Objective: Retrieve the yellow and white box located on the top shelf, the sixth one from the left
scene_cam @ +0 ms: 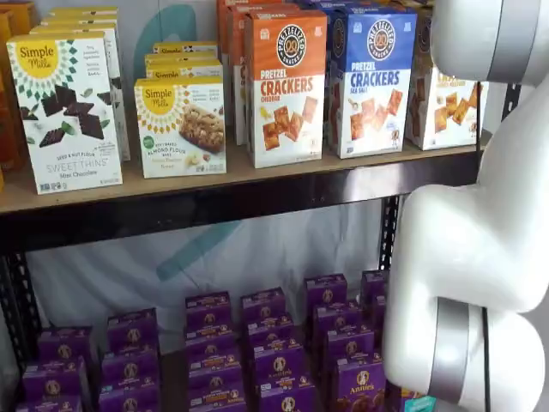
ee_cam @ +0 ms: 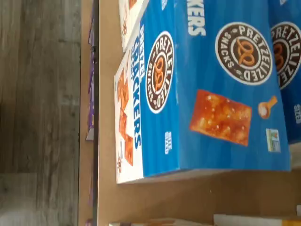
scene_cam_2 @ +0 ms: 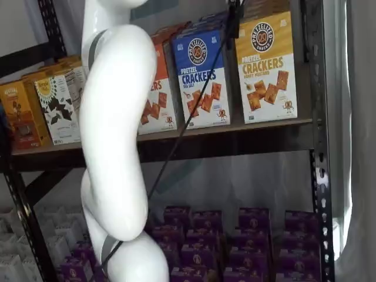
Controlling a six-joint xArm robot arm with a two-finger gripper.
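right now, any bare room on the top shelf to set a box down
Only the board's front strip, widest before the short Simple Mills box. A narrow slot separates it from the orange carton. Orange, blue and yellow and white box stand nearly touching.

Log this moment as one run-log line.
arm: in front of top shelf | gripper: partly in view | wrist view: over blue box | target: yellow box on shelf, untouched | status: not grasped

Blue carton [scene_cam: 371,81] beside orange carton [scene_cam: 286,86]; purple boxes [scene_cam: 214,343] below.
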